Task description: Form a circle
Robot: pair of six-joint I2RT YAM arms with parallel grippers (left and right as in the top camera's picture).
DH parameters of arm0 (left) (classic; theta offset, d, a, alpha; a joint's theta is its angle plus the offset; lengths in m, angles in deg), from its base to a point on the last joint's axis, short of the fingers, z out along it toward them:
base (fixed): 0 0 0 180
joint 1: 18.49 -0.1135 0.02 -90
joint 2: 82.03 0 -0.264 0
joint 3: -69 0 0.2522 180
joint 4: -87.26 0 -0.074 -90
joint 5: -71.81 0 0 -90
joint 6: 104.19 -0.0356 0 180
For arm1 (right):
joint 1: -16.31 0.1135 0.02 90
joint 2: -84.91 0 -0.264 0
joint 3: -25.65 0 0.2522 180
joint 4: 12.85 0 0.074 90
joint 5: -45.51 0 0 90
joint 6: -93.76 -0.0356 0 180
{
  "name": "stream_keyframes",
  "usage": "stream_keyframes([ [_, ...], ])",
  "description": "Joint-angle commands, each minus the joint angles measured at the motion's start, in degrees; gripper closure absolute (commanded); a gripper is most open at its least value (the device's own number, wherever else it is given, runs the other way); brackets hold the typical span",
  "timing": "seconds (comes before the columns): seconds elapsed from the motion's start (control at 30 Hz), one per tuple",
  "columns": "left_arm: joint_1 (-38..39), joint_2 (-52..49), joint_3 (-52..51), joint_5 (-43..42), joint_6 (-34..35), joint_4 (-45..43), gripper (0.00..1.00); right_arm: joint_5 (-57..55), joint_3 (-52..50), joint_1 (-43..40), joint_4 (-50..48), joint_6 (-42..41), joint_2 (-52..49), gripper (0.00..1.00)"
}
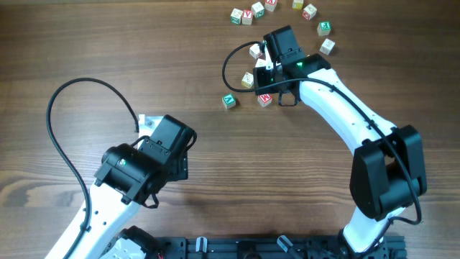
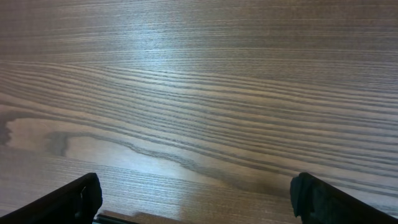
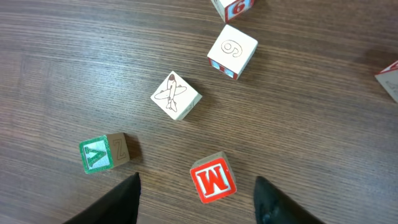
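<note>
Blocks (image 1: 246, 16) lie in a loose, unfinished ring around the right gripper (image 3: 198, 183). Its fingers stand apart on either side of a red M block (image 3: 213, 177), not touching it, apparently to fill a gap. The left gripper (image 2: 196, 199) gapes wide over the desk (image 2: 199, 93), keeping clear.

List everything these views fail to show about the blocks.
- Overhead: the right arm covers the blocks beneath its wrist, so how many there are and what their faces show is hidden.
- Overhead: the far blocks are too small for their letters to be read.
- Right wrist: the top block and the right-edge block are cut off by the frame.
- Left wrist: only the table shows, with no blocks in view.
</note>
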Motion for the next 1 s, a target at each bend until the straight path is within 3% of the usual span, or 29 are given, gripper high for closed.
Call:
stream_keyframes([
  [0.0, -0.31, 0.42, -0.09, -0.52, 0.79, -0.02, 0.0, 1.09, -0.04, 0.09, -1.53, -0.7, 0.02, 0.28],
  [0.1, -0.31, 0.42, -0.09, -0.5, 0.79, -0.02, 0.0, 1.18, -0.04, 0.09, -4.28, -2.49, -0.02, 0.15],
  [0.13, -0.31, 0.42, -0.09, -0.52, 0.79, -0.02, 0.0, 1.22, -0.04, 0.11, -5.57, -2.99, -0.26, 0.05],
  [0.3, -0.31, 0.42, -0.09, -0.52, 0.79, -0.02, 0.0, 1.62, -0.04, 0.13, -10.16, -8.37, -3.04, 0.0],
  [0.6, -0.31, 0.42, -0.09, -0.5, 0.79, -0.02, 0.0, 2.01, 0.98, 2.69, -15.85, -12.44, -10.45, 0.01],
  [0.77, -0.31, 0.42, -0.09, -0.5, 0.79, -0.02, 0.0, 1.55, 4.17, 2.89, -16.79, -14.16, -14.82, 0.06],
  [0.97, -0.31, 0.42, -0.09, -0.52, 0.79, 0.0, 0.0, -0.79, 5.97, 2.89, -17.73, -14.05, -17.03, 0.27],
])
